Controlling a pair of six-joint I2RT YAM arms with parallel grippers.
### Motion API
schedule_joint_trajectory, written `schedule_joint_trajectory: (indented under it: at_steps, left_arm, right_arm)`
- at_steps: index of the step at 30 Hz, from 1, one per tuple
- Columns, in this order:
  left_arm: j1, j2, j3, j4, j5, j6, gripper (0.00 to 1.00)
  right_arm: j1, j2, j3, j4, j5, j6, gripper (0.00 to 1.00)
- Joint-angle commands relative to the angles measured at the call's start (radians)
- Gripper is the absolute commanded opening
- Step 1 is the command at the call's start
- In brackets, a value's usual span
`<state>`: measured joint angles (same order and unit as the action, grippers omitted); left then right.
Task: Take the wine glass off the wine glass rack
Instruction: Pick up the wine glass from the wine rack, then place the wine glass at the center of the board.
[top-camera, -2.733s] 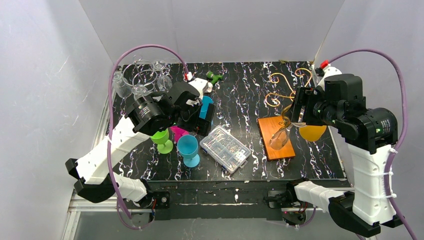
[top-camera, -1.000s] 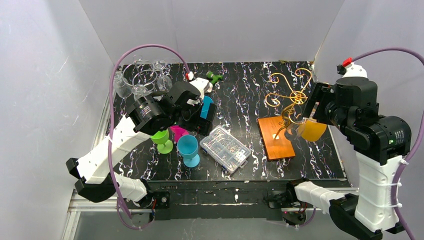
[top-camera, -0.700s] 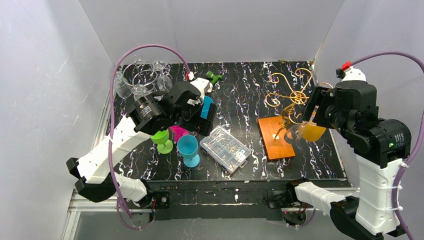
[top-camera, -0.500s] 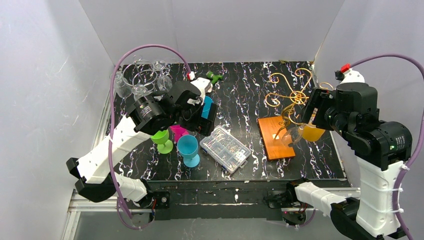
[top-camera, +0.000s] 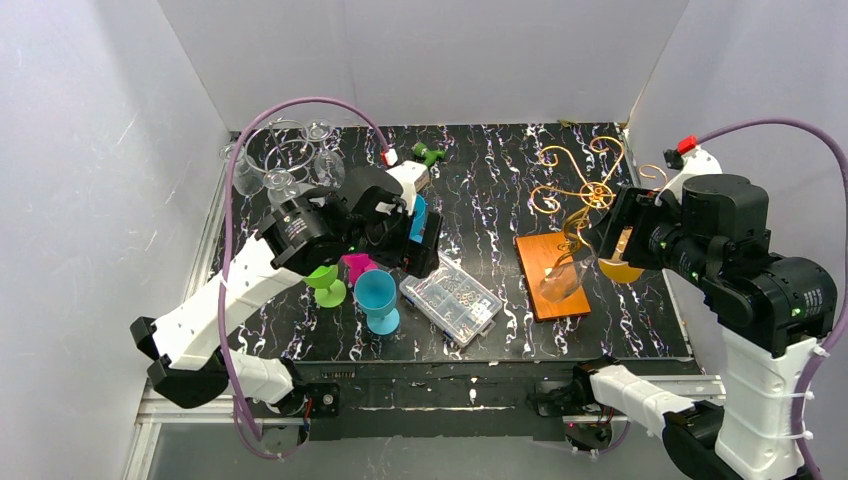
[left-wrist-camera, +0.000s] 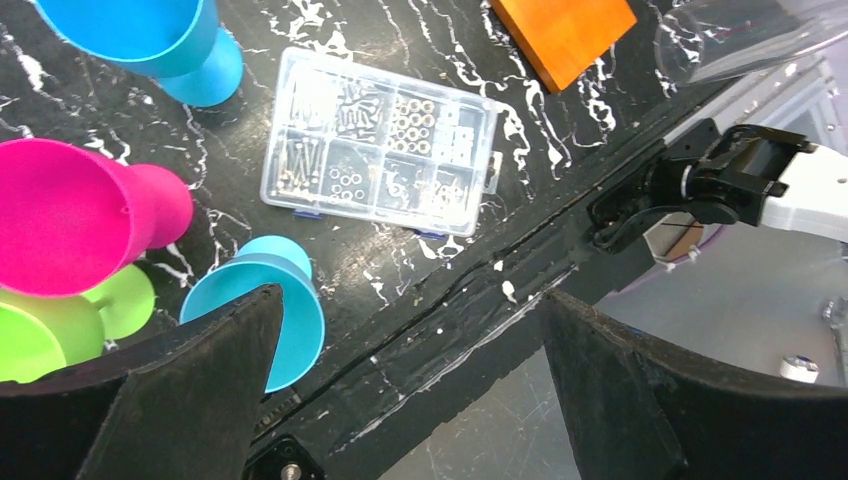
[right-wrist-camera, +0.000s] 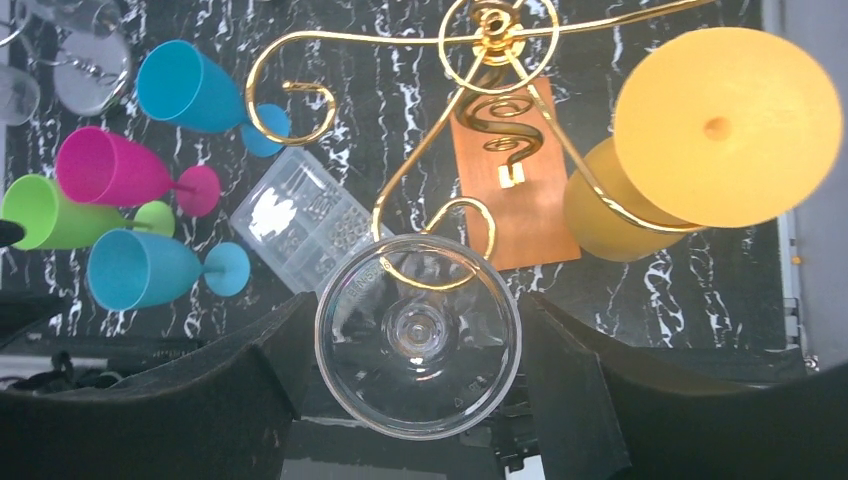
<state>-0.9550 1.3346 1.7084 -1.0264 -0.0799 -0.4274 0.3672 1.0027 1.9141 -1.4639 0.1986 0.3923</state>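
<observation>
wine glass (right-wrist-camera: 418, 340) is off rack (right-wrist-camera: 496, 22), held between right end effector (right-wrist-camera: 418, 310) fingers.

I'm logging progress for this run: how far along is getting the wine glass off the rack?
Done: the clear wine glass is off the wine glass rack. In hand: the right gripper holds it with both fingers. To do: carrying it clear. The left gripper is open, away from the rack.

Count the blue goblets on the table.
2. The front blue goblet stands between the green goblet and the clear box; the back blue goblet is behind the pink goblet. None looks hidden.
</observation>
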Motion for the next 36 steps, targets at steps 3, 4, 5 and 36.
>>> schedule_joint_trajectory:
  at_steps: [3, 4, 5, 36]
  left_arm:
    - [-0.033, -0.094, -0.109, 0.162, 0.075, -0.011, 0.99]
    - [-0.040, -0.116, -0.138, 0.205, 0.079, -0.007, 0.99]
    - [-0.047, -0.135, -0.171, 0.256, 0.080, 0.000, 0.99]
    - [-0.130, -0.051, -0.573, 1.398, 0.362, 0.310, 0.79]
  right_arm:
    - [0.000, 0.030, 0.005, 0.037, -0.118, -0.005, 0.41]
    - [0.000, 0.037, 0.006, 0.038, -0.127, -0.003, 0.41]
    - [-0.001, 0.043, 0.009, 0.039, -0.135, -0.002, 0.41]
    - [-0.002, 0.113, -0.058, 0.157, -0.313, 0.064, 0.41]
